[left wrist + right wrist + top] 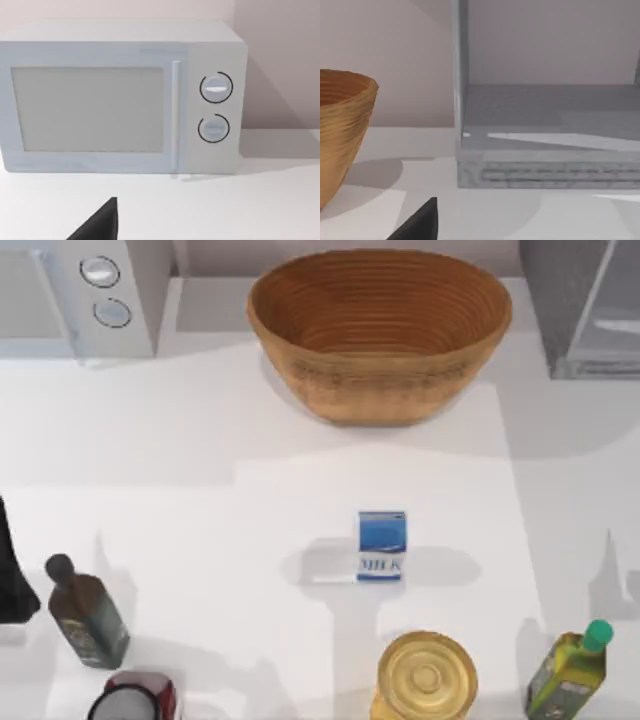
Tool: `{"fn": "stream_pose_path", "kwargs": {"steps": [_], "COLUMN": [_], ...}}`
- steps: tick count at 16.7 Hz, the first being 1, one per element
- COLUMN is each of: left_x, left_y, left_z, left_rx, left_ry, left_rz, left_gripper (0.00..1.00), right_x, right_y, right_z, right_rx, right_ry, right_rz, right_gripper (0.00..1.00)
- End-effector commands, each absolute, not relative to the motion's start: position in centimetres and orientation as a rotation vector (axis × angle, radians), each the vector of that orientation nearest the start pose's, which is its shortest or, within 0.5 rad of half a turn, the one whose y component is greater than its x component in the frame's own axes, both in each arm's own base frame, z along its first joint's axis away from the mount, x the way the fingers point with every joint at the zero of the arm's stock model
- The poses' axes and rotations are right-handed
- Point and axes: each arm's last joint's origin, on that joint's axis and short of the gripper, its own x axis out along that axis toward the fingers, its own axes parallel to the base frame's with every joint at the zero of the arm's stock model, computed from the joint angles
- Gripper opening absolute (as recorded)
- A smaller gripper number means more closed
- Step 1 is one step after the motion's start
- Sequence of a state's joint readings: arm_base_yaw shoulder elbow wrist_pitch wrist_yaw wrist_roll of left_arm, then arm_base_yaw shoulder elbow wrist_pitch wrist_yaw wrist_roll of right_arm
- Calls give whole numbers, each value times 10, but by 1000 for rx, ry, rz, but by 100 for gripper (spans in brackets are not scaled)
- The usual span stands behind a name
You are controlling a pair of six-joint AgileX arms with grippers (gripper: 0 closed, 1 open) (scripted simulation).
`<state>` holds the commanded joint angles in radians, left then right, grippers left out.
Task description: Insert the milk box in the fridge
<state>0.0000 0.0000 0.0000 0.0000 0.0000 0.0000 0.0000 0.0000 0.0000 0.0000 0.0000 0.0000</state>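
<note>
Left gripper (102,222) and right gripper (420,220) showed only a dark tip each; couldn't tell whether the fingers were apart or together. Both arms sat low and back, nothing held. Milk box (381,546) stood upright, alone, in front of the basket (380,335). Fridge (545,130) was right of the basket, interior exposed. Risk as I judged it: an off-centre grab tips the carton, or the swing clips the basket.

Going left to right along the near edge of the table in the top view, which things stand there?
Dark bottle → red jar with a pale lid → round golden-lidded container → green-capped yellow bottle. The milk box stands farther back, at the table's middle, so I leave it out of this row.
</note>
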Motion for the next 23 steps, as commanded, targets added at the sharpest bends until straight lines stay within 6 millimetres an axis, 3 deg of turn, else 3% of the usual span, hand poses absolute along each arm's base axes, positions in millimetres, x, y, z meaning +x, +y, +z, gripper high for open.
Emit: {"fn": "stream_pose_path", "kwargs": {"steps": [6, 11, 17, 20, 23], "left_x": [106, 106, 106, 106, 106], "left_y": [-1, -1, -1, -1, -1], "left_z": [160, 160, 160, 160, 160], "left_rx": [0, 0, 0, 0, 0], "left_ry": [0, 0, 0, 0, 0], "left_rz": [0, 0, 0, 0, 0], "left_gripper": [100, 100, 100, 100, 100], "right_x": [109, 128, 163, 177, 185], "right_y": [7, 36, 113, 162, 208], "right_z": [170, 195, 216, 207, 184], "right_rx": [51, 163, 254, 250, 203], "right_ry": [50, 224, 470, 585, 670], "right_rz": [34, 120, 202, 195, 150], "right_gripper": [100, 100, 100, 100, 100]}}
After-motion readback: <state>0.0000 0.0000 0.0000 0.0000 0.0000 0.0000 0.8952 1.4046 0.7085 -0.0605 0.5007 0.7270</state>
